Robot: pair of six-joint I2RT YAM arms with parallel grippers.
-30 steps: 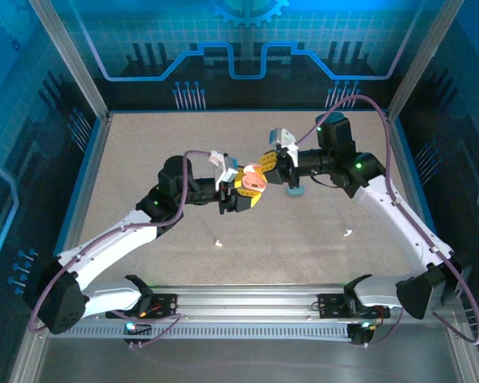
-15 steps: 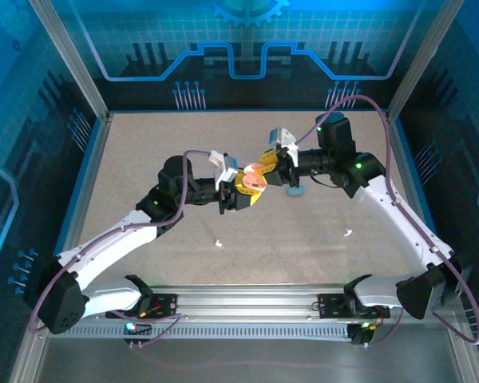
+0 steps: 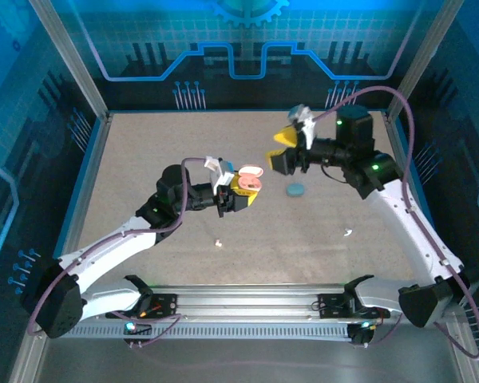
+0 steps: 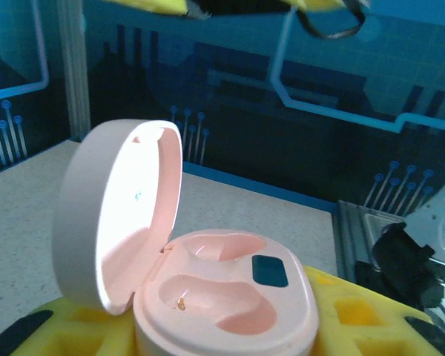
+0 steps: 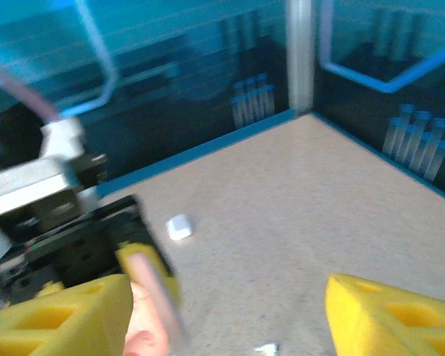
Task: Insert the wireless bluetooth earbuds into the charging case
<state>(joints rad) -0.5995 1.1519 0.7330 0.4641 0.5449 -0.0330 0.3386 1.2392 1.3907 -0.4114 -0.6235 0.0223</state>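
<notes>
Jaws of the left gripper (image 3: 233,194) clamp the pink case (image 4: 222,297) mid-table, lid up, sockets bared for loading. At one o'clock the right gripper (image 3: 279,150) hangs spread and empty. From the case, one earbud (image 3: 217,242) lies at seven o'clock and another earbud (image 3: 347,233) at four.

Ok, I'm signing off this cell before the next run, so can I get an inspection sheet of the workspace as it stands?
Surface: speckled beige table, nothing spilled.
Job's things: pink charging case open, both wells empty; white earbud and second white earbud loose on the table.
Clutter: teal case lying on the table.
Tools: left tool shut on the pink charging case; right tool open, empty.
Cables: purple cables looped along both arms, clear of the things.
Surroundings: blue printed panels, aluminium frame.
</notes>
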